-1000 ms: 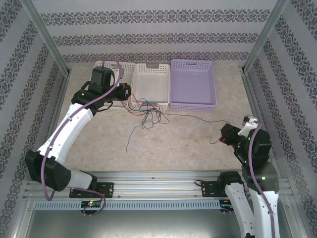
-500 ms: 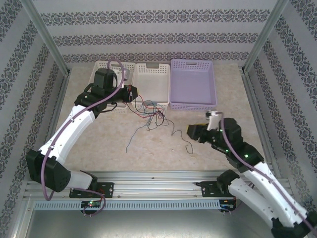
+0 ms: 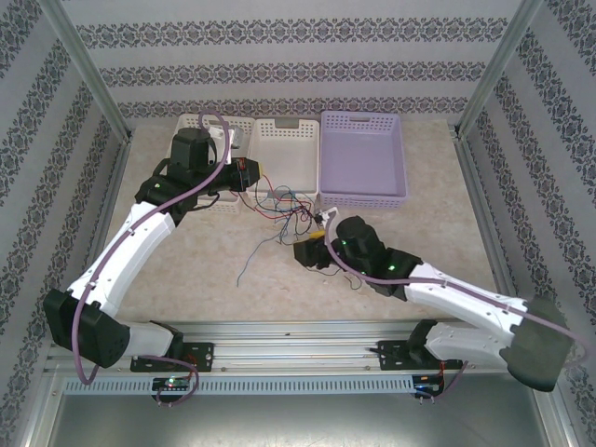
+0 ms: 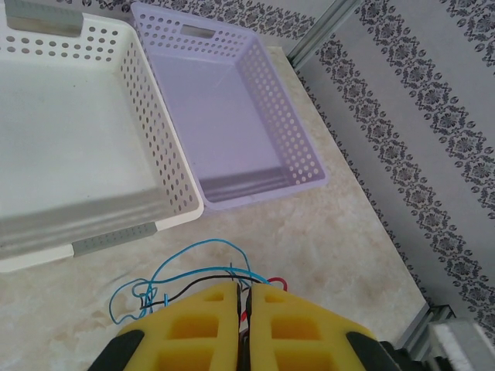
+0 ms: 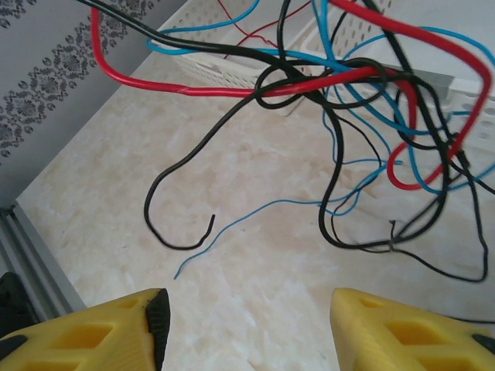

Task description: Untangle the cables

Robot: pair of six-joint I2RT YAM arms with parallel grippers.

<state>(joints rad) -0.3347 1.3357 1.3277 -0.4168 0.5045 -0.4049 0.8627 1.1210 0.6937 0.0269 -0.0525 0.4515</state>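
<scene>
The cables [image 3: 289, 209] form a tangle of red, black and blue wires in front of the white baskets. My left gripper [image 3: 245, 174] holds the tangle's left side up off the table. In the left wrist view the left gripper [image 4: 245, 287] is shut, with red and black strands pinched between its yellow fingers [image 4: 193, 325] and a blue loop [image 4: 193, 247] beyond. My right gripper [image 3: 304, 251] sits just below the tangle, open. In the right wrist view the right gripper [image 5: 247, 309] has nothing between its jaws. Above it hang the red wire [image 5: 271, 86], black wire [image 5: 334, 154] and blue wire [image 5: 255, 212].
Three baskets line the back of the table: a white one [image 3: 194, 123] behind the left arm, a white one [image 3: 285, 149] in the middle, a purple one [image 3: 363, 197] on the right. A loose blue end [image 3: 244, 265] trails toward the front. Metal rails [image 3: 298, 331] edge the near side.
My right arm has swung from the right side to the table's middle and its gripper has opened, letting go of the black wire, which now lies slack. The left arm barely moved.
</scene>
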